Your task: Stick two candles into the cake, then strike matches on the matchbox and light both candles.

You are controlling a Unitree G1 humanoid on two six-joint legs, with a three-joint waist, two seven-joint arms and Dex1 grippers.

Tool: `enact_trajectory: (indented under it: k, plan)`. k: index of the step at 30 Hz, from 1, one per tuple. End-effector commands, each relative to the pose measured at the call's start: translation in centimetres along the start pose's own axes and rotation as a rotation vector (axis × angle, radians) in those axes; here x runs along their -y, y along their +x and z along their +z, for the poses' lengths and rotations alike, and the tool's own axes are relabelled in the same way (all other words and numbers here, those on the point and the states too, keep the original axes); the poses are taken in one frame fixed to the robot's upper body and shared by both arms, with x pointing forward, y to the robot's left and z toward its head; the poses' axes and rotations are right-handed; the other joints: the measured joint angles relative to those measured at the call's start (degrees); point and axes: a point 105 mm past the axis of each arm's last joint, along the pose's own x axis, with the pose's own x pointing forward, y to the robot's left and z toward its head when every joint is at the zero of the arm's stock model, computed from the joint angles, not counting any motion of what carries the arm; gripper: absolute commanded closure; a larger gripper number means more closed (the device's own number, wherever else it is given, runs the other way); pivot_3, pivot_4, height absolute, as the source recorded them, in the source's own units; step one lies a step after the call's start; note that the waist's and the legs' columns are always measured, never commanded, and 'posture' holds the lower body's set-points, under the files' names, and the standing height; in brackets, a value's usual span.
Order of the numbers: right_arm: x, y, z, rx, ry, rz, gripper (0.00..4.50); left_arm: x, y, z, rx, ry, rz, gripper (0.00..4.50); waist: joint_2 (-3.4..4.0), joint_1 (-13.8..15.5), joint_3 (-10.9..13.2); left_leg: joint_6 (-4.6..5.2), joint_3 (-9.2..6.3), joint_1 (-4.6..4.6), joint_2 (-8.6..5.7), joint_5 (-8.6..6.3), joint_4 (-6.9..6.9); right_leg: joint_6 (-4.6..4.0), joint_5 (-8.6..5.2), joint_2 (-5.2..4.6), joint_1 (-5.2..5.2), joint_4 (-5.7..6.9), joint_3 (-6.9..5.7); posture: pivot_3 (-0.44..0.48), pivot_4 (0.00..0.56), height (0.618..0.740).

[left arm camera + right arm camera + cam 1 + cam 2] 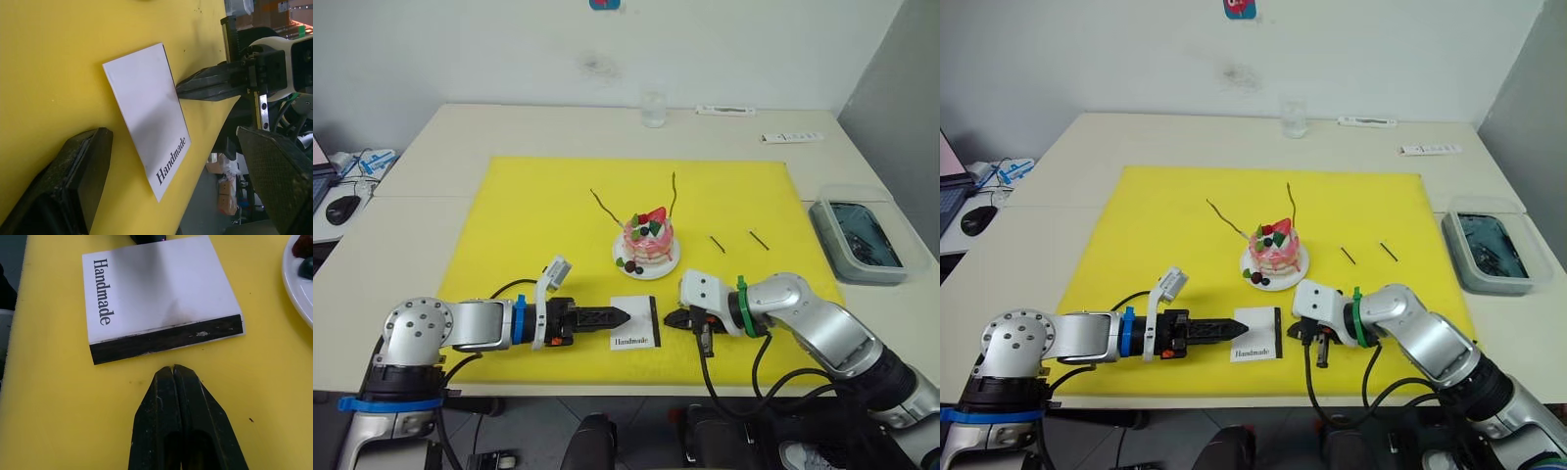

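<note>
- Right now I have both candles (605,208) standing in the cake (648,242), so I judge the planting done and the match-striking step opening.
- My left gripper (619,315) sits at the matchbox (635,322) on its left edge; in the head views its fingers look closed to a point, in the left wrist view spread wide, so I take it as open.
- My right gripper (173,374) is clenched on nothing, tips just short of the box's dark striking strip (168,339).
- Next, I reckon, one arm must steady the box while the other fetches a match.
- Both matches (717,244) lie well apart from the box, on the yellow mat (509,225) to the cake's right, each angled diagonally.
- The matchbox lies flat in front of the cake, strip facing my right arm, long axis running toward the cake.
</note>
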Motion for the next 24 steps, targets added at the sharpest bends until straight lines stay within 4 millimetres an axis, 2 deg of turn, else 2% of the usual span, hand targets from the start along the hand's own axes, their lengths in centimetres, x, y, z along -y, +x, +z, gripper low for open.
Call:
enact_trajectory:
  k: [1, 24]
  plan:
    - [-0.6, 0.7, 1.0, 0.033, -0.039, 0.036, 4.48, -0.2, 0.9, -0.9, -0.029, -0.006, 0.005, 0.00, 0.00, -0.01, -0.01, 0.00, 0.00, 0.07, 0.00, 0.00, -0.01, -0.03, -0.02, 0.00, 0.07, 0.00, 0.00, 0.000, 0.150, 0.740]
    - [-0.6, 2.7, 3.1, 0.104, -0.086, 0.075, 4.48, 0.0, 1.3, -1.8, -0.025, -0.016, -0.016, 0.00, 0.00, -0.07, -0.04, -0.01, 0.02, 0.22, 0.00, 0.00, -0.05, -0.21, -0.13, 0.00, 0.17, -0.01, 0.04, 0.000, 0.150, 0.740]
